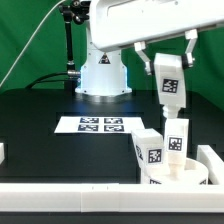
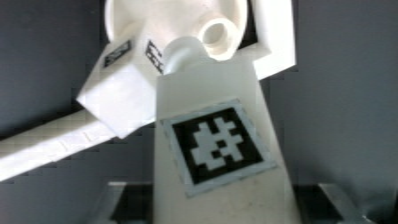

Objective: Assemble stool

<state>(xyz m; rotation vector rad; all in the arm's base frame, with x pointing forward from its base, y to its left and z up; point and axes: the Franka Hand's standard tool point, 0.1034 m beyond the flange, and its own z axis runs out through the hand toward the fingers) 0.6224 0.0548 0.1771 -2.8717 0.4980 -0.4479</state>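
Claw (image 1: pixel 169 62) is clamped on a white block leg (image 1: pixel 170 88) with a tag face, holding it upright in the air above the seat. In the wrist view the held leg (image 2: pixel 214 130) fills the middle, tag facing the camera, dark fingers (image 2: pixel 119 205) on both sides at its near end.

Round white seat (image 1: pixel 180 176) sits on the black desk (image 1: pixel 40 125) in the corner of the long white border rail (image 1: pixel 70 190), at the exterior view's lower right. One leg (image 1: pixel 176 140) stands upright on the seat, directly under the held leg, small gap between them. Another leg (image 1: pixel 150 152) leans tilted just beside it, toward the exterior view's left; can't tell if seated in a hole.

Marker board (image 1: pixel 98 124) lies flat mid-desk in front of the robot base (image 1: pixel 103 72).
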